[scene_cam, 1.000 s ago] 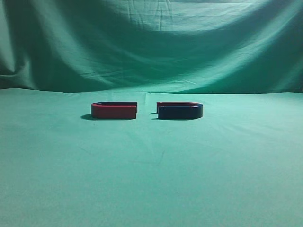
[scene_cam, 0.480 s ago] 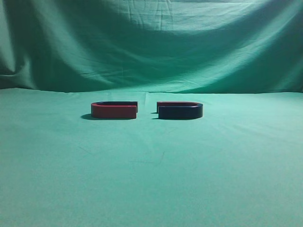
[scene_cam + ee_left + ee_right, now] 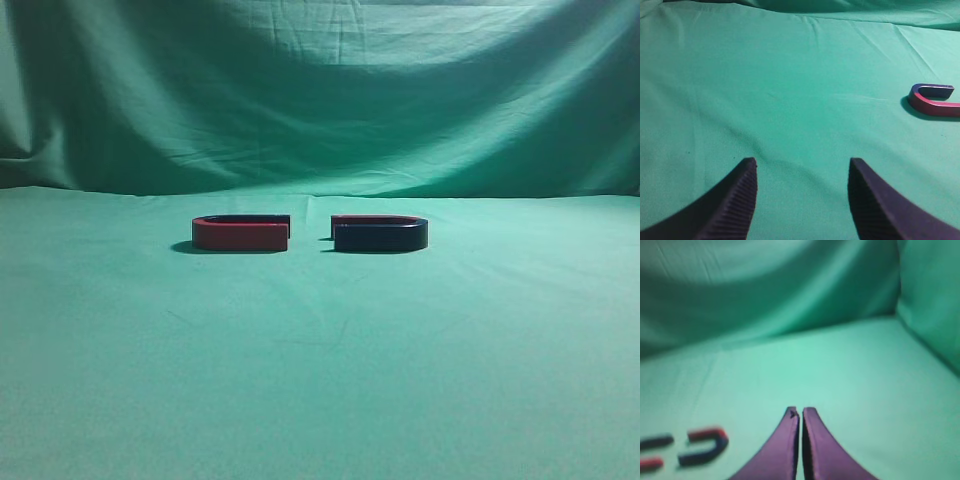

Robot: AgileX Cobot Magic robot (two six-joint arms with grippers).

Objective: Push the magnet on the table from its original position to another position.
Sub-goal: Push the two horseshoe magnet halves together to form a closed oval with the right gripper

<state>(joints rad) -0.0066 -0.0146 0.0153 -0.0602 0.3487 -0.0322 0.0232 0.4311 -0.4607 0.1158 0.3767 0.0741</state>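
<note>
Right gripper [image 3: 800, 412]: dark ribbed fingers pressed together, tips all but touching, nothing between them; it hangs over bare cloth, well apart from the magnets.
Left gripper [image 3: 802, 167]: dark ribbed fingers spread wide, empty, above bare cloth.
Change over the last second: none visible from the exterior view; both magnets lie where they lay, and no arm has entered that view (so the push has probably not begun).
Meaning for task: the approach is likely still ahead; closed fingers would suit a pushing contact.
Task thing: the low, flat U-shaped horseshoe magnet with dark navy-blue near side and red back arm [image 3: 380, 233], right of centre on the table, flat, open end facing left; blurred at lower left in the right wrist view [image 3: 703, 445].
Neighbour: like U-shaped magnet with red near side [image 3: 241, 233], just beside it on the left, a gap between their open ends; also seen at the right edge of the left wrist view [image 3: 934, 99].
Support: broad table in wrinkled green cloth [image 3: 320, 380], with draped green backdrop [image 3: 320, 90] behind.
</note>
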